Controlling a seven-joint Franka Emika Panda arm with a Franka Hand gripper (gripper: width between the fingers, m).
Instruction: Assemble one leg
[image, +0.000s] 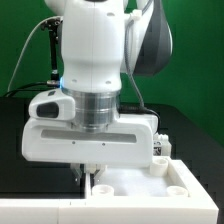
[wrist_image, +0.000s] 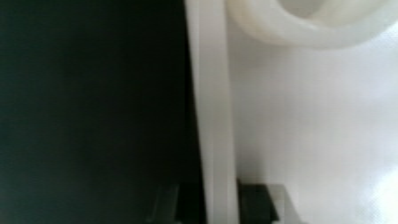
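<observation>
Big white tray (image: 140, 195) nearest, low in front. Gripper (wrist_image: 214, 205) down over tray's wall, one finger each side, gap narrow. Squeezing or just close, cannot tell. Further back, toward exterior view's right, small white block with dark marks, likely leg (image: 160, 143), half hidden behind hand. Which way it points and its long side: cannot tell. Next move likely lifts up, then goes that way.

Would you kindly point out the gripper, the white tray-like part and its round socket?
gripper (image: 90, 172): exterior view, between its jaws.
white tray-like part (image: 140, 214): exterior view, its near rim.
round socket (wrist_image: 270, 28): wrist view, its raised ring.
</observation>
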